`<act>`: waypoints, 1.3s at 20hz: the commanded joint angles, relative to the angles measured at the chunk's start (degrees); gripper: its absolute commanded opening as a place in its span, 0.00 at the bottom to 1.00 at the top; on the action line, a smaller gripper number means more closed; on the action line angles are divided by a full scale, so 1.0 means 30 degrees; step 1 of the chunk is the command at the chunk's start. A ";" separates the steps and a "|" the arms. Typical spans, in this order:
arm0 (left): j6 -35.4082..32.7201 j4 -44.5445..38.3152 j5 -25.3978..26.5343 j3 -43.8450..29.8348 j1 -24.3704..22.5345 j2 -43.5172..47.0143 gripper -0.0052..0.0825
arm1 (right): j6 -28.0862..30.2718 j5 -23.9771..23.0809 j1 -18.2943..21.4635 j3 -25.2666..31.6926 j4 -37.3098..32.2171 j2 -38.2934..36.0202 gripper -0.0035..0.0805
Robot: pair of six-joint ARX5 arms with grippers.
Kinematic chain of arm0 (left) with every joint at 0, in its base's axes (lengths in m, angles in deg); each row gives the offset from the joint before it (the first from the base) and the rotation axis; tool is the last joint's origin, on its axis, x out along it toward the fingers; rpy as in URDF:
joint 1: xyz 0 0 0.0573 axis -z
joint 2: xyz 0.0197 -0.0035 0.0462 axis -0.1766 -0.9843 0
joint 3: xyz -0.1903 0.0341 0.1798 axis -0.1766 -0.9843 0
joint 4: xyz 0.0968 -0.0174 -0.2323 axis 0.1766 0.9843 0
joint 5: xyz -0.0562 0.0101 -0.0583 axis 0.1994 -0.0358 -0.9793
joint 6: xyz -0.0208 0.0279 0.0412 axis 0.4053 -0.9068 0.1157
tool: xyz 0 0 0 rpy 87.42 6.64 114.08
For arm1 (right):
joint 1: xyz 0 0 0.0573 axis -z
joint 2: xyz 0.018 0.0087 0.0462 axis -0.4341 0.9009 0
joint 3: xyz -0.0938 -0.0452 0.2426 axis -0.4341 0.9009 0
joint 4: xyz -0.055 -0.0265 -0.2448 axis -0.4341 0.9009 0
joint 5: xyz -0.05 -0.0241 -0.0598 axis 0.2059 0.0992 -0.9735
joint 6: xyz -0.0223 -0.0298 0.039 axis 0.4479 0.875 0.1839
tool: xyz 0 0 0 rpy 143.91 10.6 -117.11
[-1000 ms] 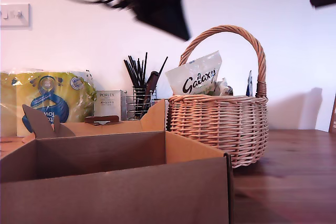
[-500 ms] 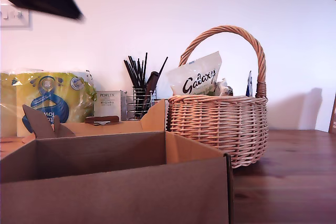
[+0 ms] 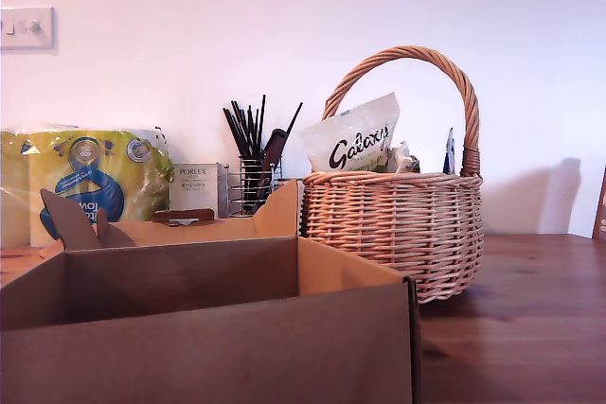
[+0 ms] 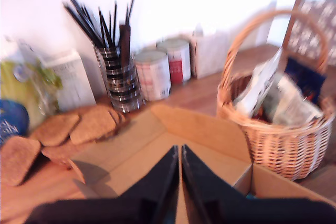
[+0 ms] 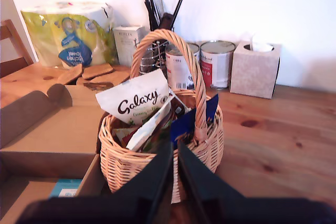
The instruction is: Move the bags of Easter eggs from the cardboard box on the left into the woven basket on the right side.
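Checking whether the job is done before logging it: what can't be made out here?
- Brown cardboard box floor: near wall hides it, exterior view; my second gripper covers part.
- Round wicker basket: white Galaxy bag covers the bags beneath.
- First wrist view: blurred, labels unreadable.

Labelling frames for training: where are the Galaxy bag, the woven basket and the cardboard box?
Galaxy bag [image 5: 137, 99], second wrist view, printed front.
Woven basket [image 3: 393, 219], exterior view, woven side wall.
Cardboard box [image 3: 208, 357], exterior view, near wall.
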 commanded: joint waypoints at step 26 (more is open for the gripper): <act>0.0160 0.1537 -0.0117 -0.0204 0.0015 -0.2375 0.03 | -0.0044 0.0080 0.0007 -0.0291 0.5013 -0.0073 0.03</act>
